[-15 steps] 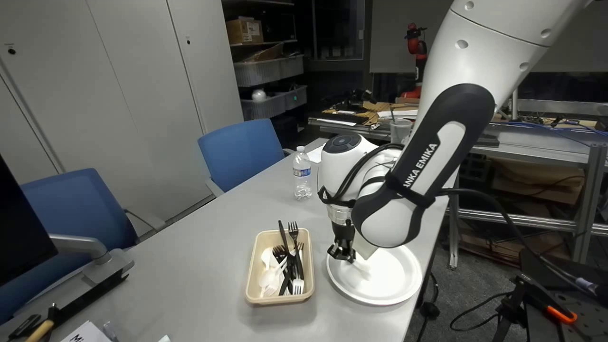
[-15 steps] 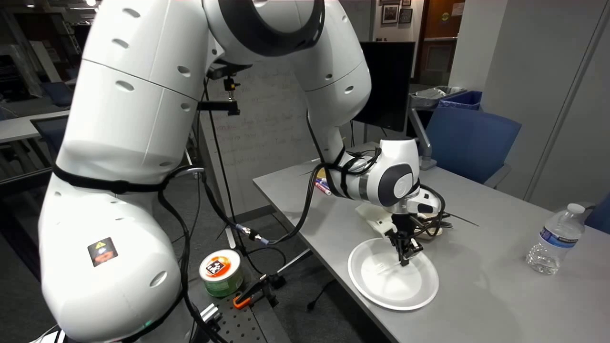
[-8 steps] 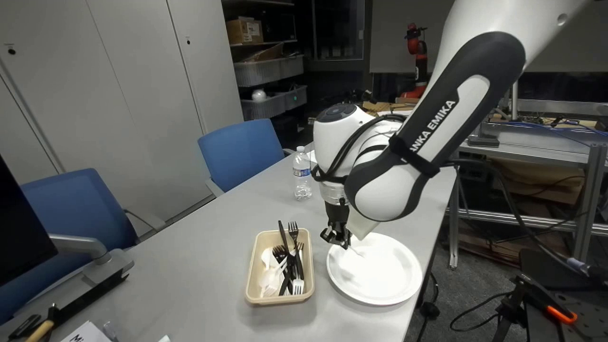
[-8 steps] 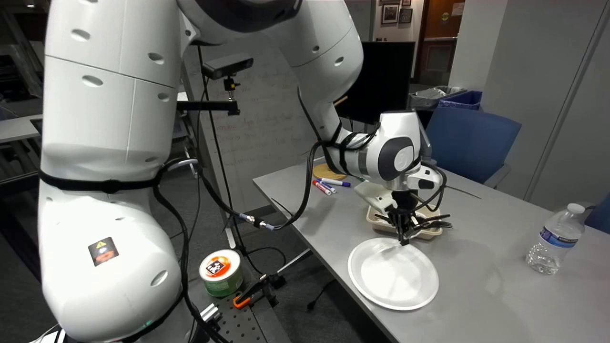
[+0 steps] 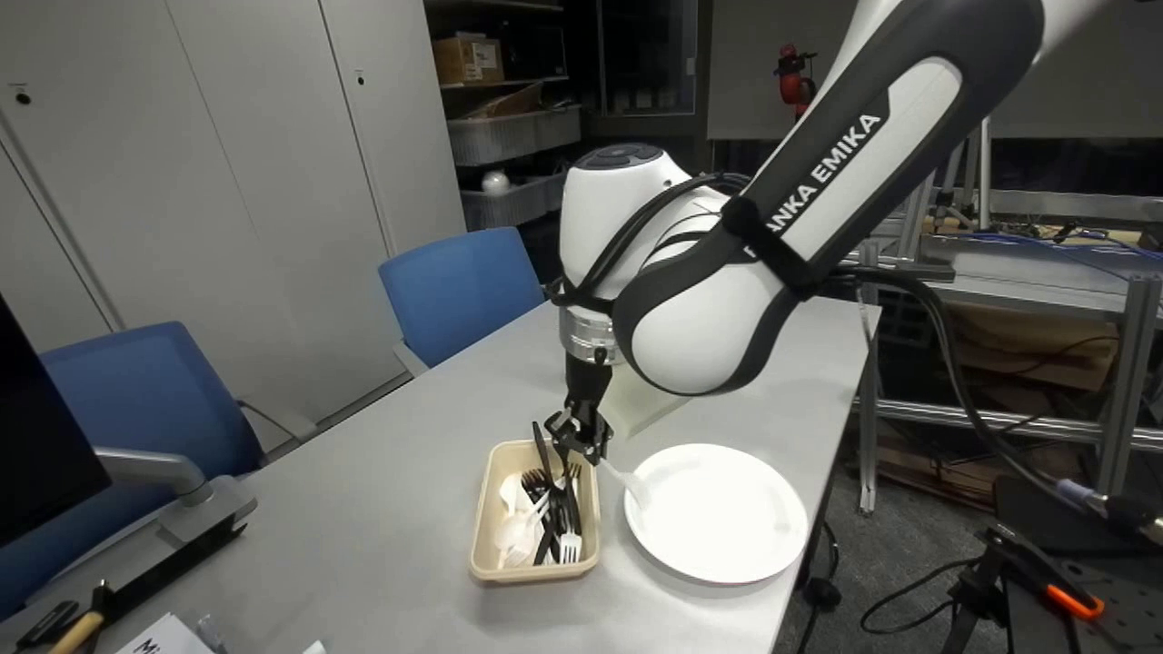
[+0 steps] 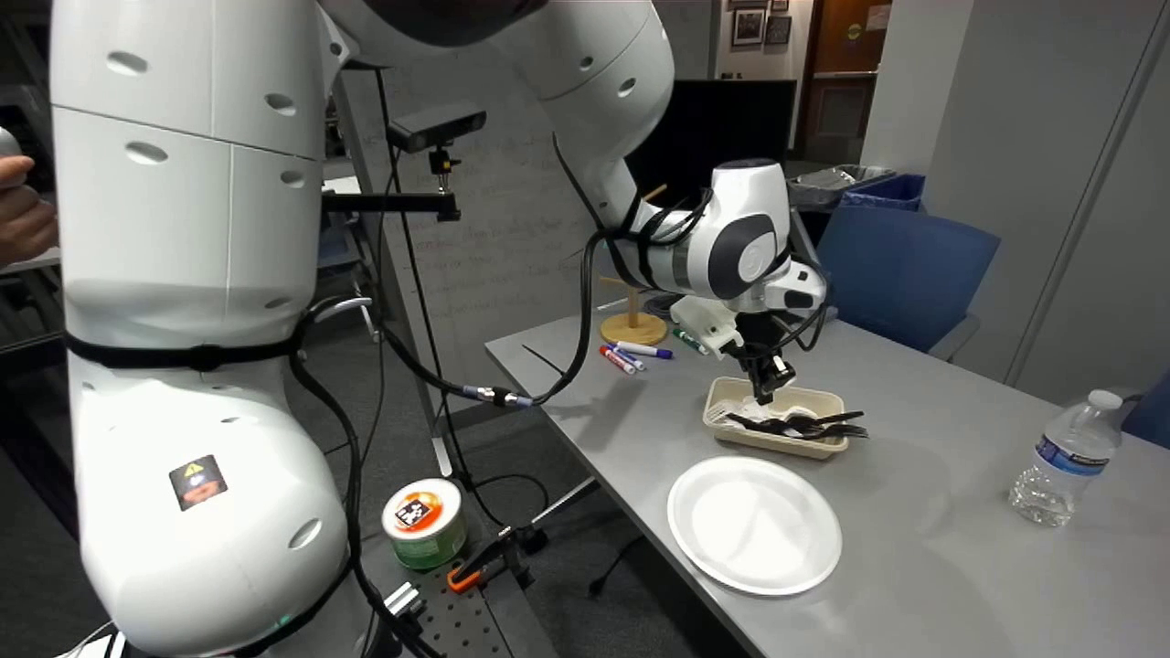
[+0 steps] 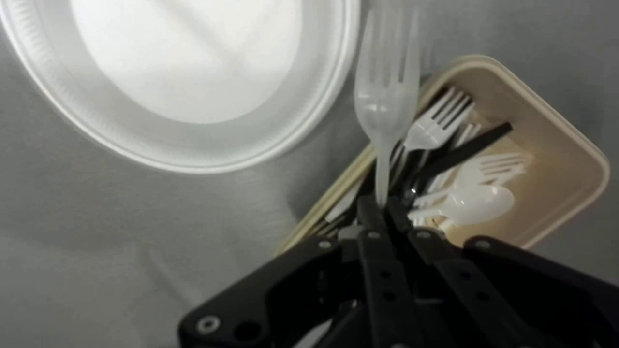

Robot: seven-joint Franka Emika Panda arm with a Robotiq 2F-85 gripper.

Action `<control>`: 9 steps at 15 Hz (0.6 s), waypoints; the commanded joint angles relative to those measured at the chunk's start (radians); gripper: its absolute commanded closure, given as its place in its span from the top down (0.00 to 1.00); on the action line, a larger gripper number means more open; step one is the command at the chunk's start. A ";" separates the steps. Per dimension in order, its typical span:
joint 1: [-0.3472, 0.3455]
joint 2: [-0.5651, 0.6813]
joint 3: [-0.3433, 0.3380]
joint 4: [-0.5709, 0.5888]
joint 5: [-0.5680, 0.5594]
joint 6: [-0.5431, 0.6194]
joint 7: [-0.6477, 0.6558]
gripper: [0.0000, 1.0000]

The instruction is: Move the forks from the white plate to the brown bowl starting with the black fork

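Note:
My gripper is shut on the handle of a whitish plastic fork, held in the air with tines pointing back toward the plate. The same fork shows in the wrist view between my fingertips. In an exterior view my gripper is above the tan tray, the brown bowl. The tray holds several black utensils and white forks and spoons. Black forks lie in it; which is the black fork I cannot tell. The white plate beside it shows a bare surface.
A water bottle stands on the table. Markers and a round wooden stand lie beyond the tray. Black handles stick out over the tray's end. The table edge runs close by the plate.
My gripper has risen from over the plate and moved across to above the tray, carrying the whitish fork off the plate. The tray and plate have stayed in place.

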 commanded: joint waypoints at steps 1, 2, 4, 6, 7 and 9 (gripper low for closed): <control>-0.017 0.047 0.027 0.066 0.077 0.098 0.040 0.01; -0.016 0.059 0.025 0.080 0.094 0.126 0.049 0.01; -0.003 0.081 0.013 0.108 0.114 0.174 0.081 0.01; -0.010 0.119 0.009 0.142 0.143 0.213 0.092 0.01; -0.001 0.143 -0.005 0.160 0.146 0.234 0.109 0.01; 0.004 0.193 -0.019 0.199 0.156 0.248 0.121 0.01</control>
